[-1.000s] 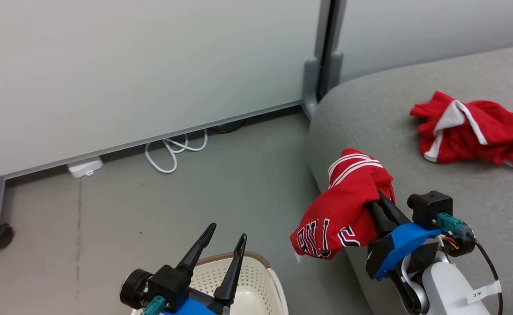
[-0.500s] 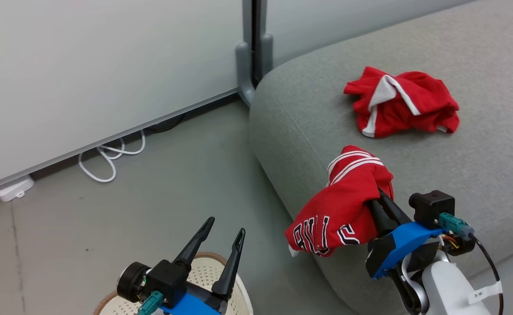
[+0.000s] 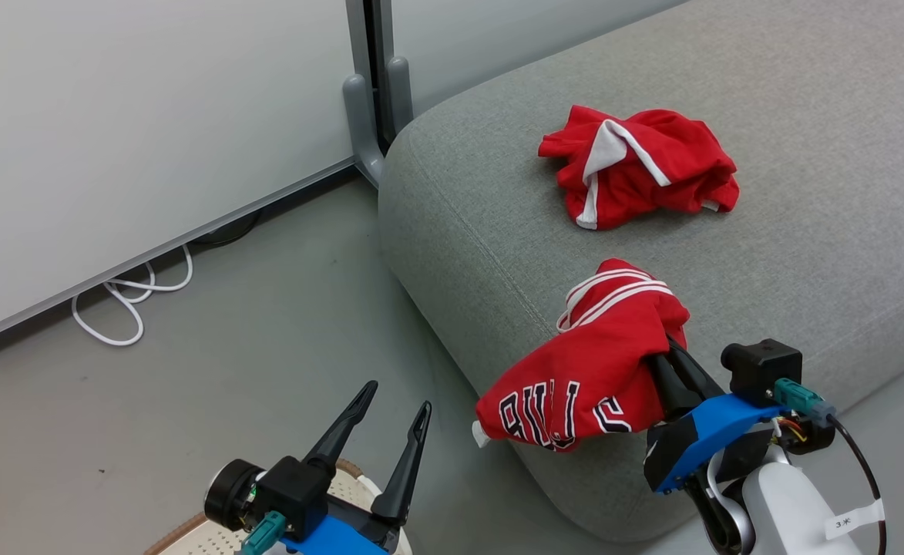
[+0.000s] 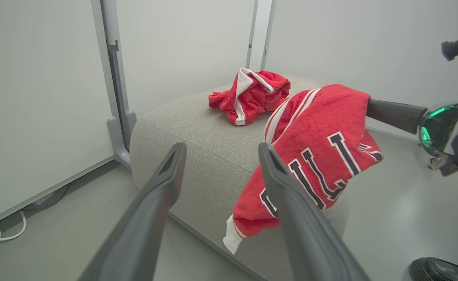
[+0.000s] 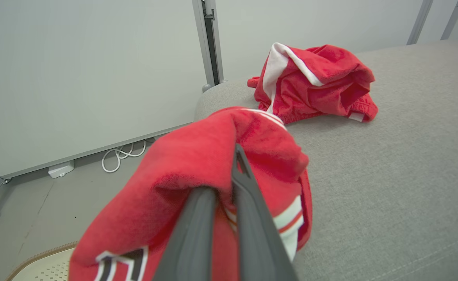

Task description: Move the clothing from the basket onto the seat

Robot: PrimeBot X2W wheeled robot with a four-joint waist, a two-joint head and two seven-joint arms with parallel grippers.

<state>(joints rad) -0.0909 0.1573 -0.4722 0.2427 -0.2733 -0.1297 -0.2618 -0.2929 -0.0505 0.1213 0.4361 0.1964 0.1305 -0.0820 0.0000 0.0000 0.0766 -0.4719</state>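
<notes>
Dark fingers [image 5: 248, 226] of the right gripper [image 3: 671, 368] are pinched tight on a bunched red garment with white stripes and black-and-white lettering [image 3: 586, 378]. They hold it up at the front edge of the light grey seat [image 3: 806, 262]. The garment's lettered end hangs past that edge above the grey floor [image 3: 267, 347]. From these angles it appears to hang clear of the cushion, though contact cannot be ruled out.

The left gripper [image 3: 398, 397] hovers low, its two fingers [image 4: 154, 210] spread wide apart and gripping nothing.

Farther back on the seat, well apart from the held piece, a second red garment with white trim [image 3: 636, 173] lies crumpled. The cream perforated basket [image 3: 178, 533], brown at the rim, sits on the floor under the left gripper, which largely hides it. A white cable [image 3: 124, 308] loops on the floor near the foot of the pale wall panel [image 3: 151, 116].
</notes>
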